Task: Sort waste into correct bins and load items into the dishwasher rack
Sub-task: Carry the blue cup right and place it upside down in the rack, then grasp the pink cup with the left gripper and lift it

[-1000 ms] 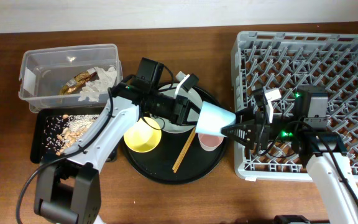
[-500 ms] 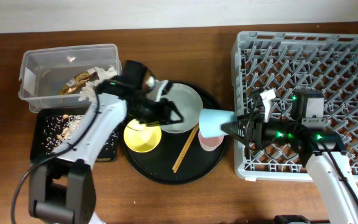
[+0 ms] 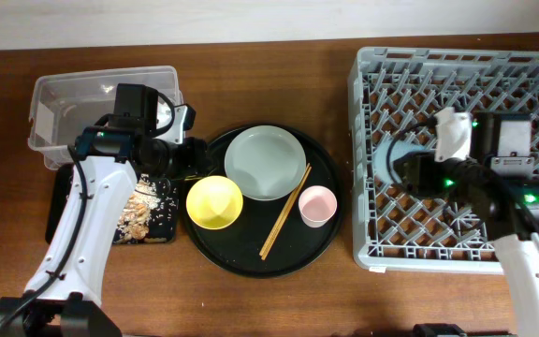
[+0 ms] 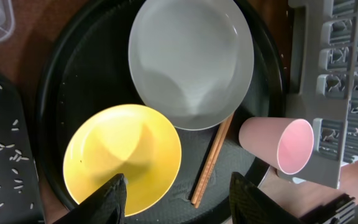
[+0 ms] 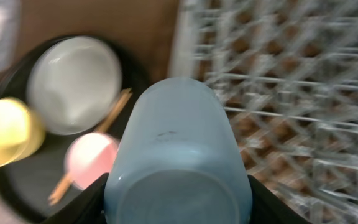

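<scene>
Above the large square grey plastic lattice rack (image 3: 457,54), the right pincer (image 5: 178,208) pinches the pale blue plastic cup (image 5: 178,143) between its fingers. Advisable: tip the mouth downward, lower it among the pegs beneath the pincer, then release. The left pincer (image 4: 180,202) hangs spread.

White, smooth-shelled links on left arm (image 3: 87,220) and right arm (image 3: 531,271), joined by black motor housings. Thin black cable (image 3: 75,220) looped loosely along left arm, another along right. Boxy black block (image 3: 131,101) at left wrist, a similar one at right. Small green lights (image 3: 449,183) on right arm's dark housings, white tab (image 3: 454,131) beside them. Broad matte black fingers (image 4: 112,190) on left gripper (image 4: 178,193). Right gripper (image 5: 176,205) dark too, blurred.
</scene>
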Motion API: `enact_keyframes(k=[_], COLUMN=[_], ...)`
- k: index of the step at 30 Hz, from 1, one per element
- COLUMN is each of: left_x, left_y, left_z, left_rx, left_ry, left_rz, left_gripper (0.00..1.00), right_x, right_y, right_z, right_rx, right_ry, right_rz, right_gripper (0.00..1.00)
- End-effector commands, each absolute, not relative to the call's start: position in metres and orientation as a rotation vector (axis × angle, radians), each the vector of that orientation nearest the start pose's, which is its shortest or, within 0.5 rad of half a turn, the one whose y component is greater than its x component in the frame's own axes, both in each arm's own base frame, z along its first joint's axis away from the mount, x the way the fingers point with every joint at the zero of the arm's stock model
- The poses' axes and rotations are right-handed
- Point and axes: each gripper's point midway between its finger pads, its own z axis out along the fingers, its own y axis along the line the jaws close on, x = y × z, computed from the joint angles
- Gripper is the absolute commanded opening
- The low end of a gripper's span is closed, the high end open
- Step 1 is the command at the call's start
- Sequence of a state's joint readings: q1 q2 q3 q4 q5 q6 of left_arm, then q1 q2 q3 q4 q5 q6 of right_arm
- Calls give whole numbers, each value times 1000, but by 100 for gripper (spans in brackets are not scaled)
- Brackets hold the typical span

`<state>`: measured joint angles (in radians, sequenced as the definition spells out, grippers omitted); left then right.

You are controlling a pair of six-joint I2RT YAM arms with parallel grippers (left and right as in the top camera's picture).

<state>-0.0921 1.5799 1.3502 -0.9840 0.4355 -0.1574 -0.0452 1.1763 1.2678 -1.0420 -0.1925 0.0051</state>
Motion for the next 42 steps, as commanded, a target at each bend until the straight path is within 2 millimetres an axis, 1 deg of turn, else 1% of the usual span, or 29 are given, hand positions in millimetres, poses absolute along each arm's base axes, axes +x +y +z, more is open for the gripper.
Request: enact_keyframes(k=[1, 2, 3, 4, 5, 6, 9, 10, 11, 14, 16, 19, 20, 22, 23, 24, 26, 29, 31, 34, 36, 38, 39, 40, 41, 42], left_x=[348, 348, 348, 348, 348, 348, 348, 348, 348, 348, 348, 348, 348, 348, 347, 347, 347, 347, 347, 347, 347, 347, 347, 348, 348, 348], left_y=[-102, -102, -102, -102, -102, -102, -102, -102, -102, -102, -102, -102, -102, -102, -102, -102, -102, -102, -102, -102, -103, -103, -103, -103, -104, -108], left_z=[172, 172, 172, 172, 172, 172, 172, 172, 172, 172, 172, 171, 171, 171, 171, 171, 171, 171, 171, 171, 171, 171, 171, 172, 172, 172], left_rx=[41, 41, 41, 41, 41, 41, 41, 41, 41, 41, 41, 41, 41, 42, 42, 42, 42, 42, 44, 44, 45, 45, 45, 46, 53, 70], left_ry=[2747, 2747, 2747, 2747, 2747, 2747, 2747, 2747, 2747, 2747, 2747, 2748, 2748, 2750, 2751, 2751, 2751, 2752, 2752, 2751, 2751, 2751, 2750, 2747, 2744, 2740], left_rz=[-643, -644, -644, -644, -644, -644, -644, -644, -644, -644, -644, -644, -643, -644, -644, -644, -644, -645, -645, -645, -645, -645, -645, -645, -646, -648], left_gripper=[53, 53, 53, 53, 53, 53, 53, 53, 53, 53, 53, 53, 53, 53, 53, 53, 53, 53, 53, 53, 54, 55, 58, 59, 59, 60], right_x=[298, 296, 292, 290, 286, 284, 271, 266, 263, 254, 250, 248, 247, 245, 245, 248, 254, 262, 269, 276, 287, 299, 306, 311, 316, 317], right_y=[-47, -61, -80, -90, -110, -120, -177, -193, -204, -230, -248, -262, -267, -271, -274, -275, -274, -276, -272, -265, -253, -239, -230, -220, -200, -189], right_z=[259, 259, 258, 258, 256, 255, 246, 242, 237, 222, 208, 193, 184, 172, 166, 158, 151, 150, 151, 152, 156, 167, 175, 184, 197, 203], right_rx=[216, 283, 363, 405, 509, 561, 876, 979, 1053, 1213, 1310, 1393, 1427, 1458, 1471, 1476, 1471, 1454, 1432, 1414, 1364, 1284, 1224, 1163, 1079, 1030], right_ry=[2472, 2467, 2462, 2459, 2446, 2439, 2381, 2361, 2346, 2325, 2307, 2294, 2306, 2327, 2338, 2352, 2361, 2348, 2338, 2338, 2332, 2319, 2317, 2315, 2322, 2336], right_rz=[-114, -151, -187, -199, -220, -229, -268, -272, -273, -276, -277, -271, -267, -262, -256, -244, -202, -171, -115, -43, 76, 195, 249, 300, 357, 373], right_gripper=[46, 45, 45, 45, 45, 45, 45, 46, 46, 45, 46, 46, 46, 46, 50, 58, 66, 75, 83, 84, 84, 84, 84, 84, 84, 84])
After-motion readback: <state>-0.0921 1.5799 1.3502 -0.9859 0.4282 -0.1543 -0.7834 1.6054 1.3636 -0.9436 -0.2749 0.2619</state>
